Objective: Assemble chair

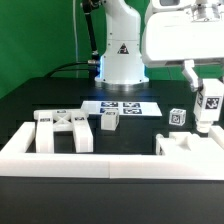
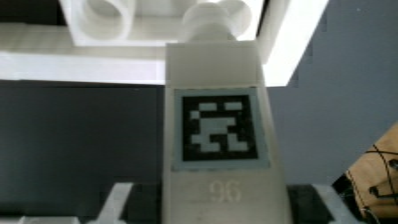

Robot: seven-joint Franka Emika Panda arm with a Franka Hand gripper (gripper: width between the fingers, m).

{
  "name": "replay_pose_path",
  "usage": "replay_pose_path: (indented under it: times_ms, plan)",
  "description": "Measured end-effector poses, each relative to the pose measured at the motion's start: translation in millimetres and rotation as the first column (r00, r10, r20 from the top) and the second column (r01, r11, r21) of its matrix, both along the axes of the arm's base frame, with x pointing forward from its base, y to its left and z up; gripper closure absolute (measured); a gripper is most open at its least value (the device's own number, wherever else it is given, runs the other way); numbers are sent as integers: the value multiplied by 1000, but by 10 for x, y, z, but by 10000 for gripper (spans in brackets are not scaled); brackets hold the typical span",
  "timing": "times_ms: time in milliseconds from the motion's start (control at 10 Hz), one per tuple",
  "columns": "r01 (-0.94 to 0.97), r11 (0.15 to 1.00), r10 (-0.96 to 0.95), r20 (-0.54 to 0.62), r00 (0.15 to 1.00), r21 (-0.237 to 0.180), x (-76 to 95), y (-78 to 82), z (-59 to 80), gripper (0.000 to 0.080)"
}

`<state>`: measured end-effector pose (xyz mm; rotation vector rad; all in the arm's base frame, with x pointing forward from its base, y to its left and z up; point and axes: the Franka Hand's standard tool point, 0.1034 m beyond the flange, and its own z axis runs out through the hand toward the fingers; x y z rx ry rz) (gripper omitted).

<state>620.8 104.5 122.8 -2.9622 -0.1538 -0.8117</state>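
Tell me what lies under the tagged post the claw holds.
A white chair part lies below the post in the claw; the post itself covers whether its end touches it.

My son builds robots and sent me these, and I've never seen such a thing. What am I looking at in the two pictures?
The white machine is a robot arm, building a chair from loose parts. One picture comes from a camera off the arm, the other from a camera on the arm's wrist. Its gripper holds a square post bearing a black-and-white tag. On the dark table lie a cross-braced frame, two small tagged blocks and a flat marker board.
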Motion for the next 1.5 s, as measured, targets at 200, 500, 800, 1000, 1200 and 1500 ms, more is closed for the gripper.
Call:
replay_pose_path:
  times_ms: [200, 500, 800, 1000, 1200, 1500]
  plan:
    - [-14, 1000, 14, 8, 1000, -5, 98, 31, -38, 509]
    - [-21, 1000, 21, 6, 1000, -4, 166, 88, -134, 509]
    - [-25, 1000, 25, -2, 1000, -5, 146, 106, -183, 509]
    - [-29, 1000, 29, -6, 1000, -6, 127, 129, -226, 509]
    - [-33, 999, 33, -6, 999, -7, 101, 152, -296, 509]
    - [-41, 999, 41, 14, 999, -7, 64, 204, -343, 509]
